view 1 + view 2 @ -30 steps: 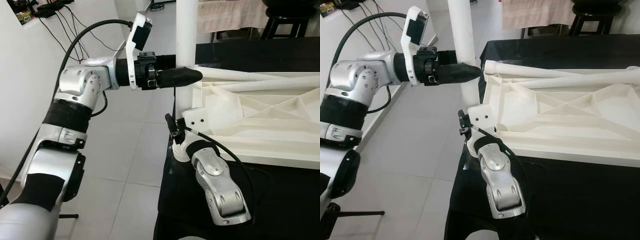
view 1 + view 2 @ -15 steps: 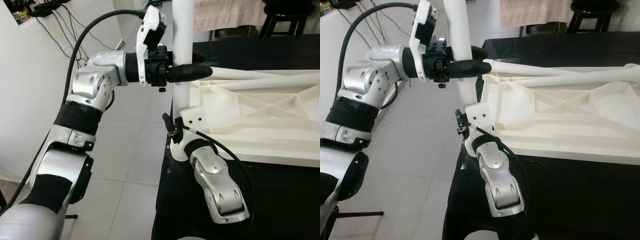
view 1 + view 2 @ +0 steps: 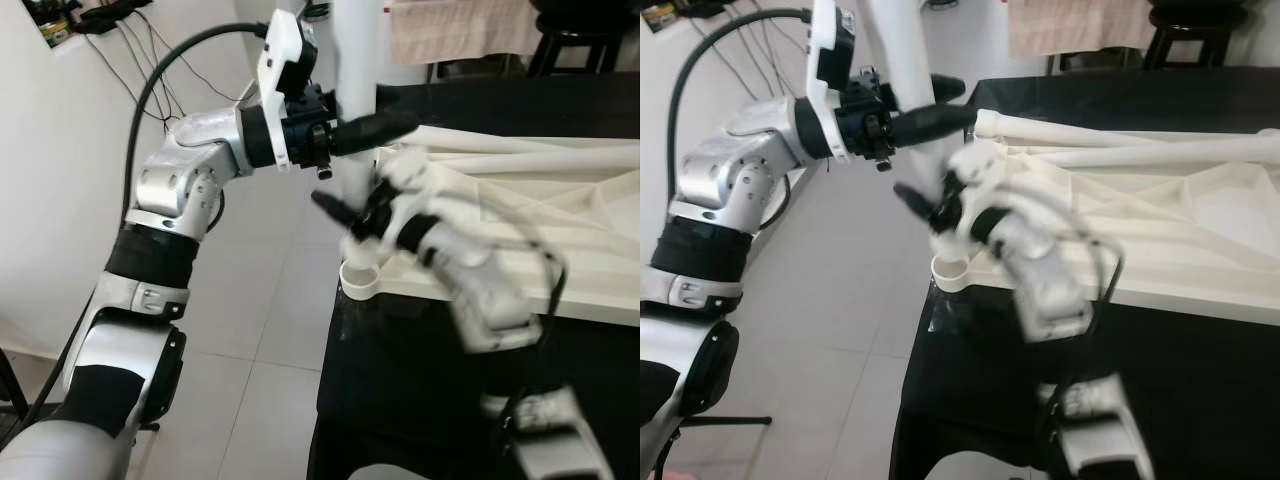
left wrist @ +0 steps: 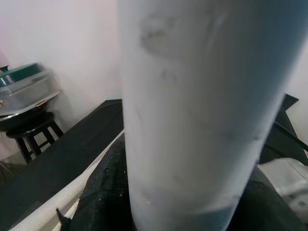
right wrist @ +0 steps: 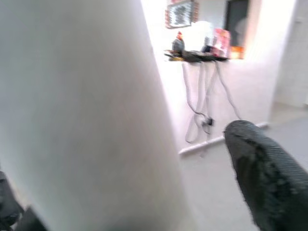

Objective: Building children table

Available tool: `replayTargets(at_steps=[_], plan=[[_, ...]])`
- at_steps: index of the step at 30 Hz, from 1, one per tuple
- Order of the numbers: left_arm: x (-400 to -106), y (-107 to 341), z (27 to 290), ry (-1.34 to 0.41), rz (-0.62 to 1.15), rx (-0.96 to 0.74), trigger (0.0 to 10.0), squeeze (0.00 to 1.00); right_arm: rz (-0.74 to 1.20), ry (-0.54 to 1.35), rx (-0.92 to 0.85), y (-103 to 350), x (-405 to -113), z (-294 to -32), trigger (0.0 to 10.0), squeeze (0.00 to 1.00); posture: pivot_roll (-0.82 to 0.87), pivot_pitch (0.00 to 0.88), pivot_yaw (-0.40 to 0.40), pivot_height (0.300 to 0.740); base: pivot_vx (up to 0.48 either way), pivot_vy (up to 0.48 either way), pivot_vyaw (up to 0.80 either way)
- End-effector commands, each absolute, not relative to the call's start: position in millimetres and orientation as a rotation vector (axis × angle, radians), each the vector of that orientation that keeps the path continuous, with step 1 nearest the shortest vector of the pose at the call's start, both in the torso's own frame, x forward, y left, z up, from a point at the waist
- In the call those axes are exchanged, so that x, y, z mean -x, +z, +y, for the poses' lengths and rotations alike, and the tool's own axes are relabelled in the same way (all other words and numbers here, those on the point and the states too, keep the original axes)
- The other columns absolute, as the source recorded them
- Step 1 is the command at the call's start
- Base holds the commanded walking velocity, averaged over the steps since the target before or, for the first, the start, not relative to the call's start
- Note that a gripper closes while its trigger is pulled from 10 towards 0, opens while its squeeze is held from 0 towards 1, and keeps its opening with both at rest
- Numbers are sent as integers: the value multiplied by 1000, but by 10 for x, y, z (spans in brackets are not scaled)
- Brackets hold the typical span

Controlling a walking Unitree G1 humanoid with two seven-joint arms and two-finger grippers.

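Observation:
An upright white table leg [image 3: 355, 60] leans slightly, and my left gripper [image 3: 390, 125] is shut around it from the left. The leg [image 4: 187, 110] is pressed against a black finger [image 4: 106, 192] in the left wrist view. The white tabletop [image 3: 540, 200] lies upside down on the black table [image 3: 400, 380], its round corner socket [image 3: 362, 278] below the leg. My right gripper [image 3: 345, 212], blurred, is raised beside the leg's lower part and hides its end. It is open, with one finger [image 5: 260, 168] standing apart from the leg [image 5: 82, 110].
Two more white legs [image 3: 500, 145] lie across the far edge of the tabletop. A dark stool [image 3: 575, 40] and a hanging cloth [image 3: 450, 30] stand beyond the table. Tiled floor [image 3: 260, 300] and a white wall with cables [image 3: 110, 40] are at the left.
My right arm has swung up from the corner socket to the leg's lower part and is blurred. The left gripper still holds the leg, and the leg now leans.

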State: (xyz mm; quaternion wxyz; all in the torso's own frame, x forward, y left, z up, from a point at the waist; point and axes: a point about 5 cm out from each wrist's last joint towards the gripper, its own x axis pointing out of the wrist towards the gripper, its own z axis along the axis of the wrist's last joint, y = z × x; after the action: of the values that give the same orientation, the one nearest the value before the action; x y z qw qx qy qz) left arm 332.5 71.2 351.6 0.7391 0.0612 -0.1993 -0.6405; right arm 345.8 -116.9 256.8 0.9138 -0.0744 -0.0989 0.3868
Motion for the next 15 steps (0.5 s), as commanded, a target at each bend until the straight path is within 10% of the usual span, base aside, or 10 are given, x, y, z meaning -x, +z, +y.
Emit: replayTargets(at_steps=[1,3,15], plan=[[-3315,3355,655,-1464,-367,-88,0,0,-240,839,155,2648,-3471,-1166,10000,1000,-67,40,110,740,0,0,0],[-3311,3343,660,-1456,-368,-72,0,0,-222,943,255,2668,-3480,-1175,10000,0,-66,38,104,740,0,0,0],[-3168,3567,759,-1547,-409,-18,0,0,-145,1279,250,2518,-3402,-940,10000,0,-58,21,92,740,0,0,0]])
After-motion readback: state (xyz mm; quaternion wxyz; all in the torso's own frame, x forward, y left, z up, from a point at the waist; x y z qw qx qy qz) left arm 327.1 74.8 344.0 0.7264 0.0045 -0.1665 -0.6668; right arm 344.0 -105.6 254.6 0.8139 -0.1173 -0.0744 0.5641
